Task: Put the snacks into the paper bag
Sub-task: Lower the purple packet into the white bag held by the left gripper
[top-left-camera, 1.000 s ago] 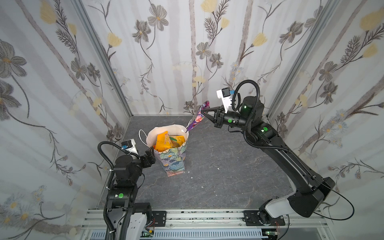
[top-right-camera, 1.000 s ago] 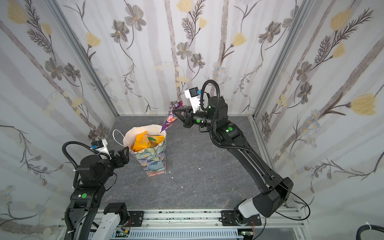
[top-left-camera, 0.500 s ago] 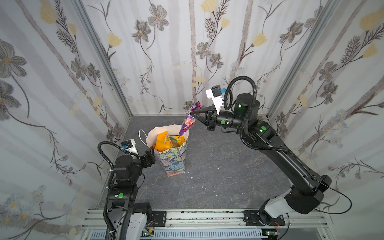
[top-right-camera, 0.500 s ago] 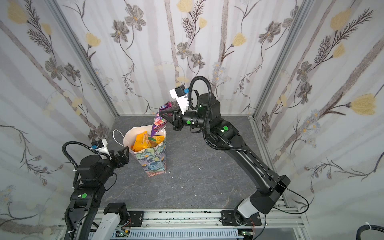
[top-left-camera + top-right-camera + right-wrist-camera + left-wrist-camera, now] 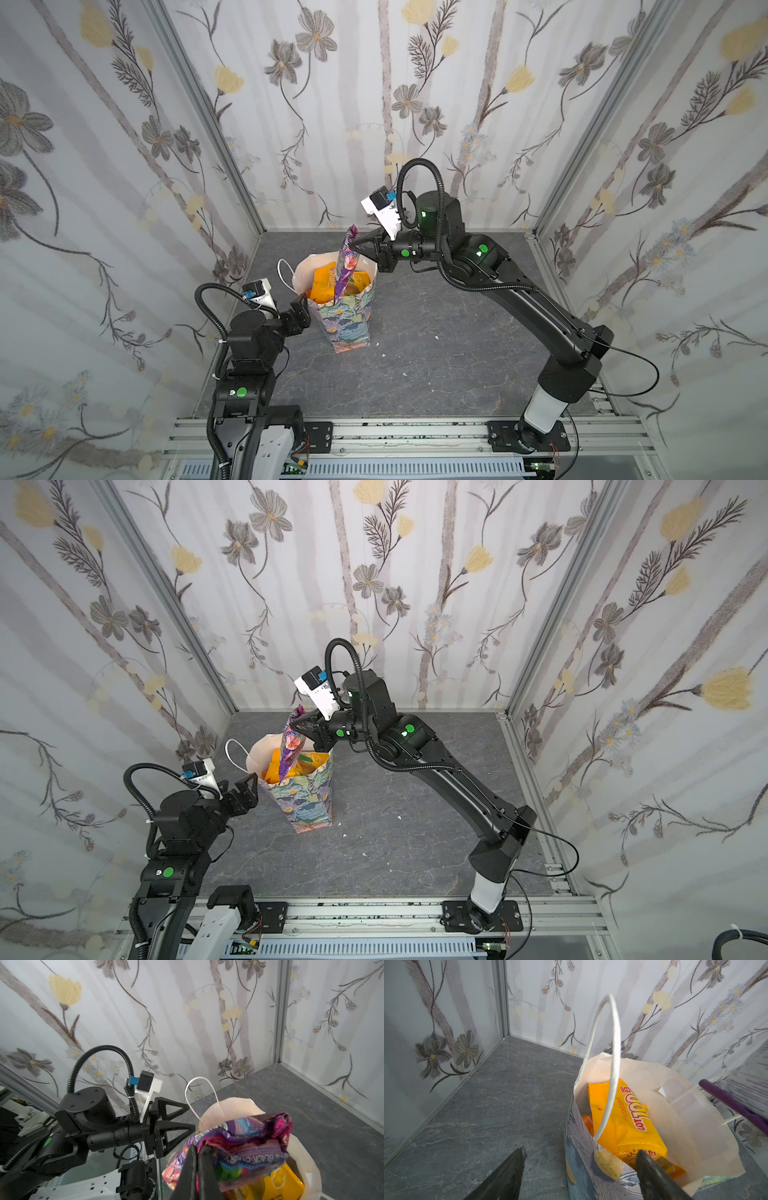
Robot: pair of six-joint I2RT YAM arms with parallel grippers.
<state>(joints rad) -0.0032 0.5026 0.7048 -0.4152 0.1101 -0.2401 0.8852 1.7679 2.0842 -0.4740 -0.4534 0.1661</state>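
Observation:
The paper bag (image 5: 351, 328) (image 5: 309, 808) stands upright on the floor, left of centre, in both top views. Orange and yellow snacks (image 5: 326, 282) (image 5: 618, 1113) fill it. My right gripper (image 5: 354, 245) (image 5: 197, 1147) is shut on the top of a purple snack packet (image 5: 347, 262) (image 5: 291, 746) (image 5: 245, 1142). The packet hangs over the bag's mouth with its lower end not yet inside. My left gripper (image 5: 302, 309) (image 5: 579, 1153) is open at the bag's left rim (image 5: 581, 1122). Both fingers are outside the wall.
Floral walls close in the grey floor (image 5: 436, 299) on three sides, and an aluminium rail (image 5: 374, 432) runs along the front. The bag's white cord handle (image 5: 284, 270) (image 5: 612, 1043) arches on its left side. Small white crumbs (image 5: 436, 337) lie right of the bag.
My right gripper has carried the purple packet leftwards from the back to over the bag, and its lower end now hangs above the mouth. The left arm has not moved.

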